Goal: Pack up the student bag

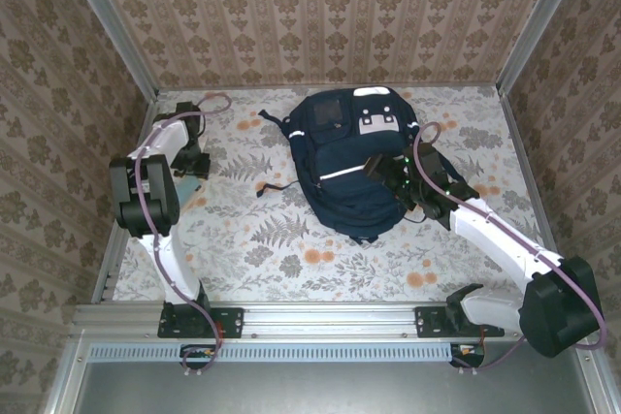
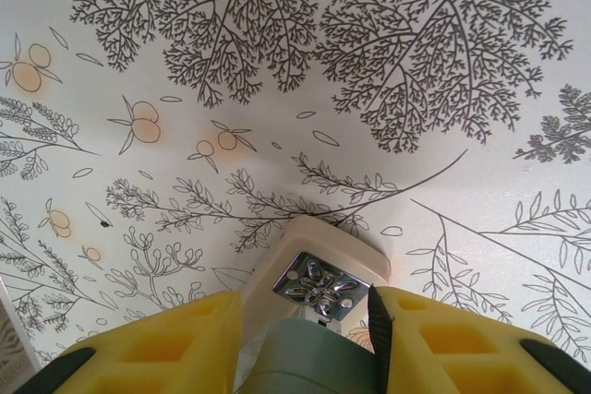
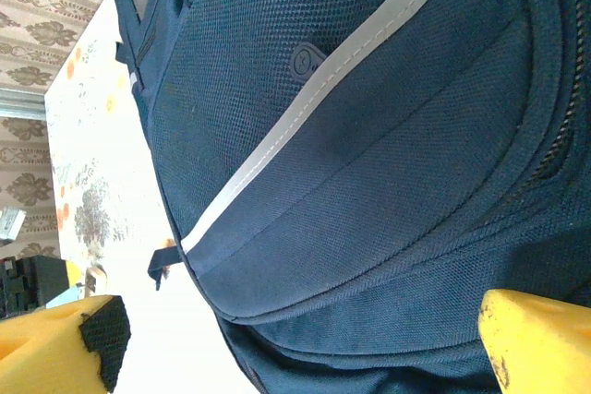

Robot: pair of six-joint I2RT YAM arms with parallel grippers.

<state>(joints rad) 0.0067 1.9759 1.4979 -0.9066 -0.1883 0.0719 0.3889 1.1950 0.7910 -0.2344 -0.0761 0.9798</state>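
Left wrist view catches one small cream object at the left gripper (grip unclear); the right gripper gapes wide over one student bag.

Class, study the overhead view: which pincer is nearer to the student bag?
Right. The right pincer hangs over the student bag at its right side; the left pincer is well off to its left, over the table.
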